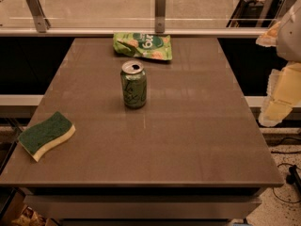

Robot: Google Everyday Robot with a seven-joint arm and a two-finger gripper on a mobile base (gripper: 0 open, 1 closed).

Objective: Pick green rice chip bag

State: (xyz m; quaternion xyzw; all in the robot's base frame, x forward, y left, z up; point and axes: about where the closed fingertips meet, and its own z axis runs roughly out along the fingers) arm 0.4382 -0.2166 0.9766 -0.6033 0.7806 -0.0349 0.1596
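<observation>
The green rice chip bag point(143, 45) lies flat at the far edge of the brown table point(188, 140), near its middle. It is light green with a dark-green round logo and pale orange chip pictures. My gripper point(281, 95) hangs at the right edge of the view, beyond the table's right side and well away from the bag. It holds nothing that I can see.
A green soda can point(134, 84) stands upright in the middle of the table, in front of the bag. A green-and-yellow sponge point(46, 135) lies near the front left edge. A glass railing with metal posts point(160, 4) runs behind the table.
</observation>
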